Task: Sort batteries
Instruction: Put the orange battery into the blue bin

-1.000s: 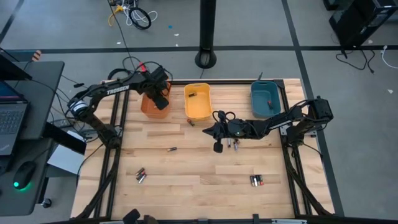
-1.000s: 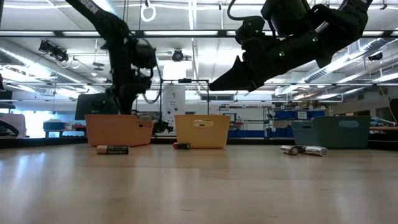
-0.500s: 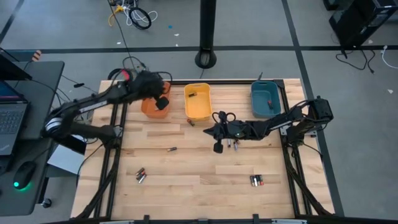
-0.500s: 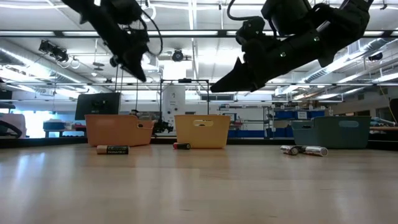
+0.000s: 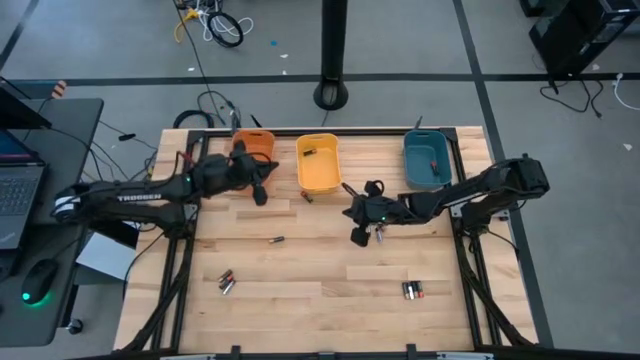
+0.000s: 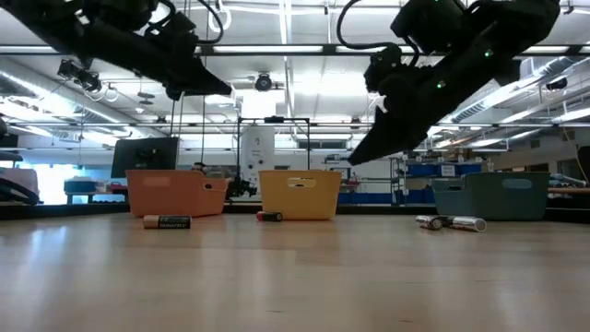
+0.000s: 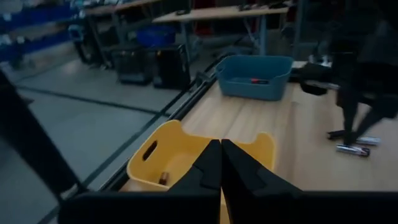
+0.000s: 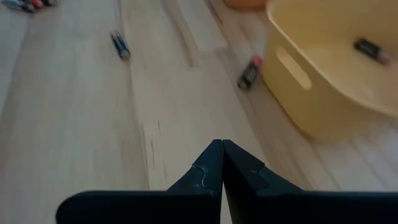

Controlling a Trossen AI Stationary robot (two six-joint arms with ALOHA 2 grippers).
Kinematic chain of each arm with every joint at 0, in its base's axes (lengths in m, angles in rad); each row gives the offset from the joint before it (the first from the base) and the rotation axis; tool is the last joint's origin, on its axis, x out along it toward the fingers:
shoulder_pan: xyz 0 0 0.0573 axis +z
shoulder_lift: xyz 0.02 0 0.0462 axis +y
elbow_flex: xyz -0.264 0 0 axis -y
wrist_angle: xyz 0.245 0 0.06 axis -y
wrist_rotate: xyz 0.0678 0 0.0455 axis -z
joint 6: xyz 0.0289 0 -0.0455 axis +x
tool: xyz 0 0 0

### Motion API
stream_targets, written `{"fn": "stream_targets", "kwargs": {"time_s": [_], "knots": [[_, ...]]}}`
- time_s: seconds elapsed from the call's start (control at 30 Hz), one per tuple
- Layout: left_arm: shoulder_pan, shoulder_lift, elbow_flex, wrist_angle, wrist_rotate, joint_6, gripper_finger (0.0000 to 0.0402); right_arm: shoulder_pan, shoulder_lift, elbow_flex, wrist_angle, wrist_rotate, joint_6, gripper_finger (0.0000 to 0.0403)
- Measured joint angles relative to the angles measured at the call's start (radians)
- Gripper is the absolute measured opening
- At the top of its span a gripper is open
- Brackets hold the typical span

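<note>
**Sorting small cells: hard, smooth, apt to roll**

Starting with the biggest things, the wooden table [image 5: 320, 290] carries three bins along its far edge: an orange bin [image 5: 252, 148], a yellow bin [image 5: 319, 162] and a teal bin [image 5: 428, 158]. The left gripper [image 5: 262, 190] hangs over the table just in front of the orange bin, its fingers pressed together on nothing. The right gripper [image 5: 360, 233] hangs near the table's middle, close above a little cluster of batteries [image 5: 378, 232]; its fingers [image 8: 214, 163] are likewise closed and empty.

The batteries lie scattered. One rests inside the yellow bin [image 5: 308, 152], one lies on the wood just in front of that bin [image 5: 307, 197], a slim one sits alone toward the left middle [image 5: 276, 240], a pair lies near the left front [image 5: 226, 282], and a small row near the right front [image 5: 412, 290]. The teal bin holds a battery.

These cells look rigid, light for the arms, and smooth-skinned, so I judge they will roll or skid if nudged end-on. The safest hold is probably across the round body at mid-length, fingers straddling it at right angles to its axis. Where two lie touching, as in the pair, the row and the cluster, one may need separating first, or the fingers could pinch both.
</note>
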Motion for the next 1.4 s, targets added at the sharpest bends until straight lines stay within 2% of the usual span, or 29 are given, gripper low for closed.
{"fn": "stream_targets", "kwargs": {"time_s": [0.17, 0.27, 0.57, 0.7, 0.8, 1.03, 1.4], "knots": [[-0.048, 0.0, -0.075, 0.147, 0.0, 0.051, 0.0008, 0.003, -0.084, 0.0, -0.118, 0.0, 0.086, 0.0018], [-0.075, 0.0, -0.124, 0.257, 0.0, 0.094, 0.0009, 0.003, -0.104, 0.0, -0.129, 0.0, 0.128, 0.002], [-0.087, 0.0, -0.264, 0.516, 0.0, 0.176, 0.0009, -0.011, 0.027, 0.0, 0.097, -0.027, 0.21, 0.004], [-0.087, 0.0, -0.284, 0.536, 0.0, 0.178, 0.0009, -0.021, 0.113, 0.004, 0.245, -0.027, 0.236, 0.0047], [-0.087, 0.0, -0.291, 0.532, 0.0, 0.178, 0.001, -0.023, 0.181, 0.062, 0.255, -0.027, 0.235, 0.0055], [-0.087, 0.0, -0.291, 0.533, 0.0, 0.171, 0.001, -0.023, 0.334, 0.259, 0.156, 0.007, 0.196, 0.008], [-0.087, 0.0, -0.291, 0.523, 0.037, 0.15, 0.001, -0.082, 0.489, 0.426, 0.038, 0.036, 0.201, 0.0147]]}}
